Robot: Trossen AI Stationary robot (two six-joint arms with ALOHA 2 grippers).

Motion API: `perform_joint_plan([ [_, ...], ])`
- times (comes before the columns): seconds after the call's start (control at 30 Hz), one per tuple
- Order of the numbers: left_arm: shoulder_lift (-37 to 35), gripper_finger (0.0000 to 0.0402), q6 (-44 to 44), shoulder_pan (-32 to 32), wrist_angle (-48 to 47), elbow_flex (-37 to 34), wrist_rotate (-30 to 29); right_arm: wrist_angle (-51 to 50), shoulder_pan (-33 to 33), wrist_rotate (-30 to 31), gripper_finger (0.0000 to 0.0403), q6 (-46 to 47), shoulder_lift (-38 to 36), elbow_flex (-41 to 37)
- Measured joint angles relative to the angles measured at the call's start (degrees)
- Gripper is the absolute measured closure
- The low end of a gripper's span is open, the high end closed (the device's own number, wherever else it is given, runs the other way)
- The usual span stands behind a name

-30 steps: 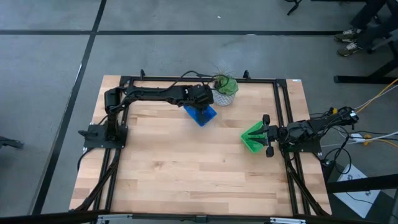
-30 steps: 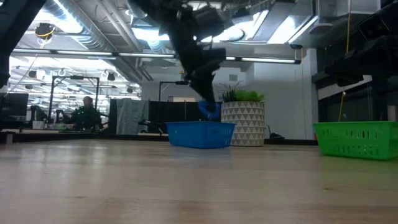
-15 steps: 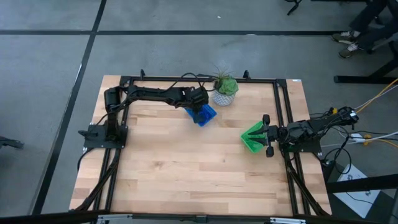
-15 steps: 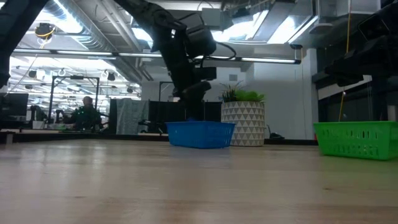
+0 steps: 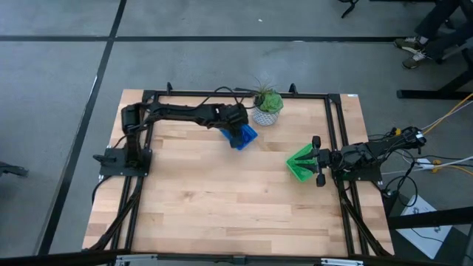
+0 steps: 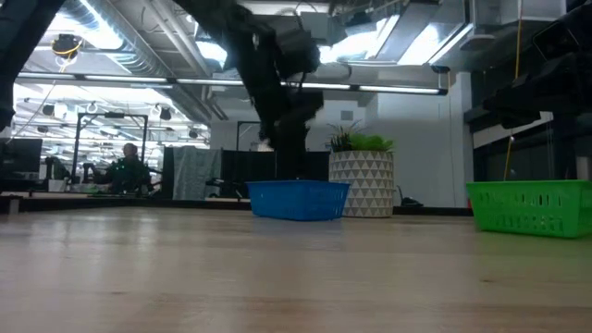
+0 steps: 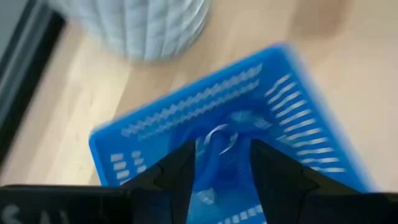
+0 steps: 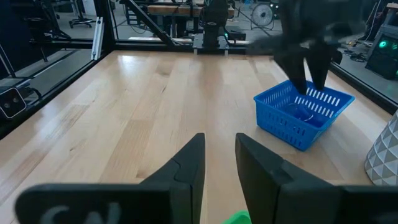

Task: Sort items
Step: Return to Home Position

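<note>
Rings (image 7: pixel 217 137) lie inside the blue tray (image 7: pixel 298 124), beneath the left gripper (image 7: pixel 222 152), whose 2 fingers (image 7: pixel 177 177) are spread and empty, free to lift clear. Right gripper (image 8: pixel 217 140) waits by the green tray (image 5: pixel 299 164), fingers slightly apart.

Our left arm (image 5: pixel 185 112) stretches level along the far edge of the tabletop (image 5: pixel 222 199), wrist bent so the left claw (image 5: pixel 236 127) points down, fingers apart. Our right arm (image 5: pixel 362 155) sits folded at the right edge, right claw (image 5: pixel 316 159) parted.
</note>
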Motion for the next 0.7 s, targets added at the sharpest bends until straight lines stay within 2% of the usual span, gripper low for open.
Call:
perform_joint_plan([
  [0.2,-8.90,0.0253,3.30,-2.63,2.17,-0.24,0.12,-0.01,0.00,0.02,0.0313,0.00,0.00,0.00],
  [0.3,-15.77,0.0255,6.00,-3.88,7.01,-3.51,0.64,0.00,0.00,0.02,0.0313,-0.02,0.00,0.00],
  [0.4,-23.19,0.0256,7.36,-4.96,14.06,-10.85,3.10,-0.01,0.00,0.02,0.0313,0.00,0.00,0.00],
  [0.53,-32.89,0.0253,7.10,-5.91,25.54,-24.40,5.59,-0.01,0.00,0.02,0.0313,0.00,0.00,0.00],
  [0.7,-44.44,0.0252,6.03,-6.85,37.04,-39.44,5.61,-0.02,0.00,0.02,0.0313,0.00,0.00,0.00],
])
